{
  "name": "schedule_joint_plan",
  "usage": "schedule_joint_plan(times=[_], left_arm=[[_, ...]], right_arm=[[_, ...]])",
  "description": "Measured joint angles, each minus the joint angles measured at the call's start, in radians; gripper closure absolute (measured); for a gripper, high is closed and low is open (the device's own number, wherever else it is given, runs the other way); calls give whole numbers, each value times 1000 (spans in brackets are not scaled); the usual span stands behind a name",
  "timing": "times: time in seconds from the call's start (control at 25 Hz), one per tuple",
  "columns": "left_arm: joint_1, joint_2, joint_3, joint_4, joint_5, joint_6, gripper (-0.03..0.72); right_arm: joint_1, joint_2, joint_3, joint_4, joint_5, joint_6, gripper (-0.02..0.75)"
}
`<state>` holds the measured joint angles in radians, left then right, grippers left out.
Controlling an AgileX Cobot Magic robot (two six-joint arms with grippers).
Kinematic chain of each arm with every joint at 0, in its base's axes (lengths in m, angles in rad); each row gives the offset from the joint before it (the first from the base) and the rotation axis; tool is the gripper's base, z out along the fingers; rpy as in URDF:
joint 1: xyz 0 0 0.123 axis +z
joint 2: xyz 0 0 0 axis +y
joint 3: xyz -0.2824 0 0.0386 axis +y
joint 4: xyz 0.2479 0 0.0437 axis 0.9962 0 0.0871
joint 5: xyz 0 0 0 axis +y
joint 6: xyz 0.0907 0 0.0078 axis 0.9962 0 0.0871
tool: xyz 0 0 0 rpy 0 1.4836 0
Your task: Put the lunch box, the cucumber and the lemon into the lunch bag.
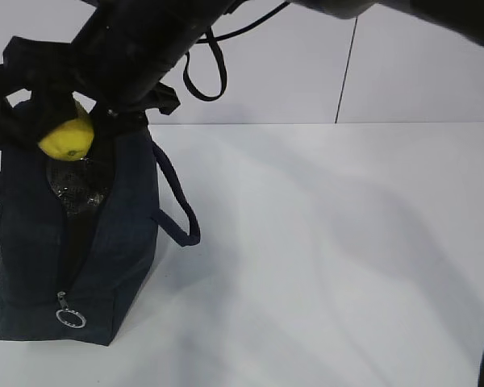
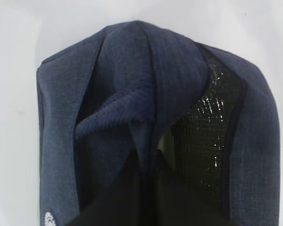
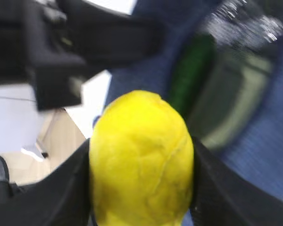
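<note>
The navy lunch bag (image 1: pixel 121 234) stands at the left with its top open and its silver ring pull (image 1: pixel 70 318) low at the front. My right gripper (image 1: pixel 74 122) reaches across from the upper right. It holds the yellow lemon (image 1: pixel 66 139) just above the opening. In the right wrist view the lemon (image 3: pixel 141 155) sits between the gripper's (image 3: pixel 141 188) black fingers. Below it the dark green cucumber (image 3: pixel 193 70) and the pale green lunch box (image 3: pixel 231 103) lie inside the bag. My left gripper (image 2: pixel 148 193) pinches a fold of the bag's top edge (image 2: pixel 146 136).
The white table (image 1: pixel 331 266) spreads to the right of the bag, with a white wall behind. One loop handle (image 1: pixel 177 211) hangs down the bag's right side. A black cable (image 1: pixel 206 76) loops under the right arm.
</note>
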<state>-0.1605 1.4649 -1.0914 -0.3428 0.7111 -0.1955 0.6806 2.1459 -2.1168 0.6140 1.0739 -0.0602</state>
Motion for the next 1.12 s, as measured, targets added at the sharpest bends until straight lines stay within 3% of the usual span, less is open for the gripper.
schedule_joint_plan(times=[0.16,0.32,0.44,0.56,0.76,1.12], left_arm=[[0,0,0,-8,-2,6,694],[0,0,0,-8,-2,17,694],[0,0,0,-8,-2,21,694],[0,0,0,-8,-2,23,694],[0,0,0,-8,-2,25,694],[0,0,0,-8,-2,27,694]], right_arm=[[0,55,0,5,-10,-49,290],[0,104,0,9,-10,-74,145],[0,105,0,16,-8,-77,99],[-2,105,-27,26,38,-77,111],[-25,105,-133,4,151,-77,204],[-87,103,-238,-268,173,60,237]])
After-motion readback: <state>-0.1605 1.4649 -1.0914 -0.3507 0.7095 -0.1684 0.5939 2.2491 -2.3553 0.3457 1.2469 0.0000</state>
